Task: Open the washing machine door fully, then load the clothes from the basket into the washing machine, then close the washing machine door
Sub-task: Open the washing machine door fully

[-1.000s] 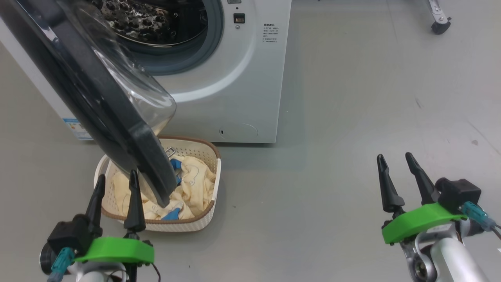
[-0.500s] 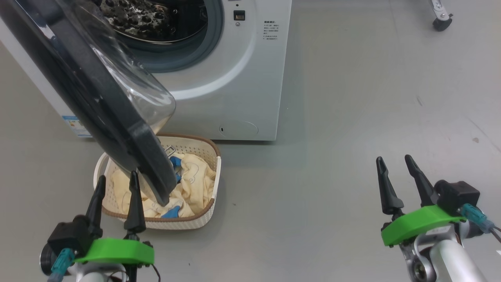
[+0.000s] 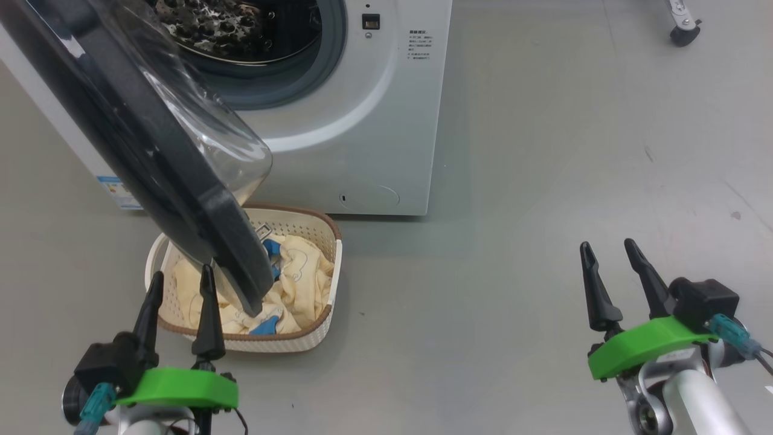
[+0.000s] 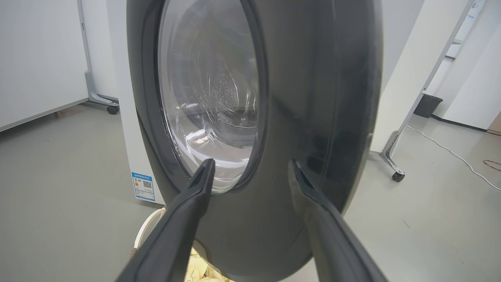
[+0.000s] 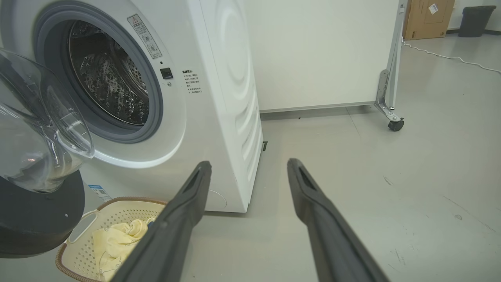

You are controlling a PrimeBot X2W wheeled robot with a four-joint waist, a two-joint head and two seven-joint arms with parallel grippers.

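The washing machine stands at the top of the head view with its steel drum exposed. The washing machine door is swung out, its black ring and glass bowl hanging over the basket on the floor. Pale yellow clothes with blue patches lie in the basket, partly hidden by the door. My left gripper is open just in front of the door's lower edge and the basket's near rim. In the left wrist view the open left gripper faces the door closely. My right gripper is open over bare floor, far right.
Grey floor spreads to the right of the machine. A caster of a wheeled frame sits at the top right. The right wrist view shows a white panel on a wheeled leg, a cardboard box and a dark bin beyond.
The head view has shifted slightly. Both grippers, the door and the basket keep their places.
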